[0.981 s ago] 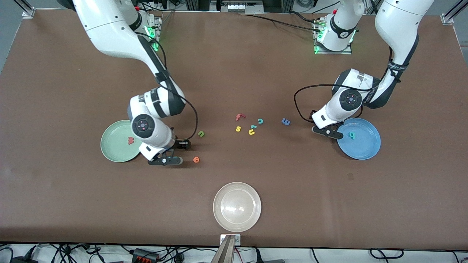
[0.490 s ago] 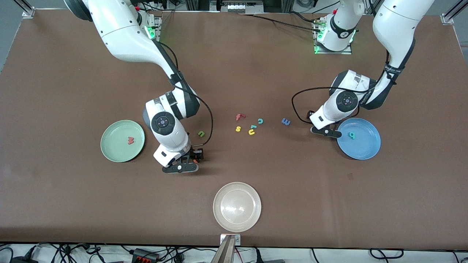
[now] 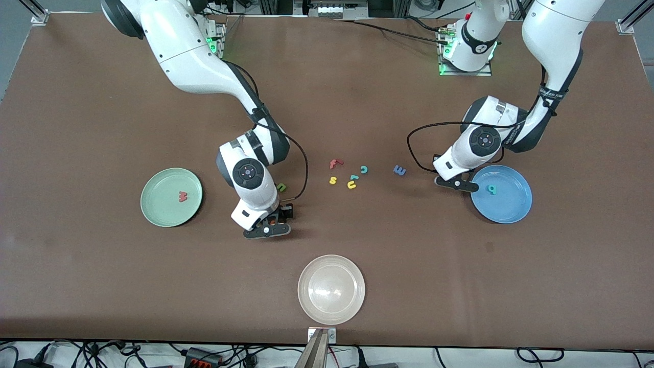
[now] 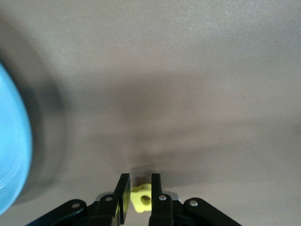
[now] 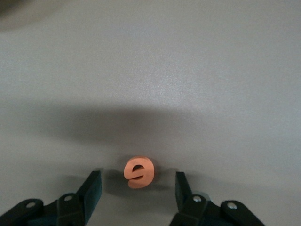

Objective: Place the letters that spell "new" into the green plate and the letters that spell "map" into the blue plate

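Right hand (image 5: pixel 136 190) has moved astride orange "e" (image 5: pixel 138 172), released; left hand (image 4: pixel 137 193) clenches yellow "a" (image 4: pixel 141 198).

Brown table (image 3: pixel 102 102) carried green plate (image 3: pixel 171 197), blue plate (image 3: pixel 501 194), beige plate (image 3: pixel 331 289). Loose letters directly on it: green n (image 3: pixel 281 187), orange e (image 5: pixel 138 172), red f (image 3: pixel 334 163), yellow s (image 3: pixel 332 180), blue m (image 3: pixel 399 170).

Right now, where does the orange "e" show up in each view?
Front view: orange "e" on the table, mostly hidden under the right gripper, nearer the camera than the olive "n".
Right wrist view: "e" lying between the open fingers.
Left wrist view: not in it.
Shared landmark: the right gripper.
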You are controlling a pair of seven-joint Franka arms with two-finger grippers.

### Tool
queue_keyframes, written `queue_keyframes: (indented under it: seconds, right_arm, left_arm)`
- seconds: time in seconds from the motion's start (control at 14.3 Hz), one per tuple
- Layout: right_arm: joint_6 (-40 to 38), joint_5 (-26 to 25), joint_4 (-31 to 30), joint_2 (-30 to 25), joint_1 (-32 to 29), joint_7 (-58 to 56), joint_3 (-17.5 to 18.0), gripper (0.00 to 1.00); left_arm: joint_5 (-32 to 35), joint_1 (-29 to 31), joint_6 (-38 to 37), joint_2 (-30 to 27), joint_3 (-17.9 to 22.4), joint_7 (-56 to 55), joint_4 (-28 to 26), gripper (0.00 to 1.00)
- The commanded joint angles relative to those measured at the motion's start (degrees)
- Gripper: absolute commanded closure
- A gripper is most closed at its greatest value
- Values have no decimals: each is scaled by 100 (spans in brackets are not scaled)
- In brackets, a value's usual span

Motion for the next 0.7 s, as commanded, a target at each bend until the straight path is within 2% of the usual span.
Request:
queue_keyframes:
  seconds: [0.0, 0.21, 0.35, 0.49, 0.63]
  right_arm:
    - [54, -145, 164, 128, 28, 83, -56, 45]
    - [370, -137, 164, 172, -16, 65, -56, 46]
    - [371, -137, 164, 190, -7, 74, -56, 46]
    - [371, -111, 155, 190, -7, 83, -56, 47]
    - [371, -93, 155, 190, 11, 83, -56, 47]
  left_arm:
    - [62, 45, -530, -240, -128, -22, 207, 74]
    - [62, 45, -1023, -319, -154, 4, 480, 74]
    - [54, 89, -1409, -380, -137, 423, 761, 74]
    - [54, 343, -1752, -372, -137, 889, 1042, 73]
    - [54, 571, -1763, -363, -137, 1347, 1105, 73]
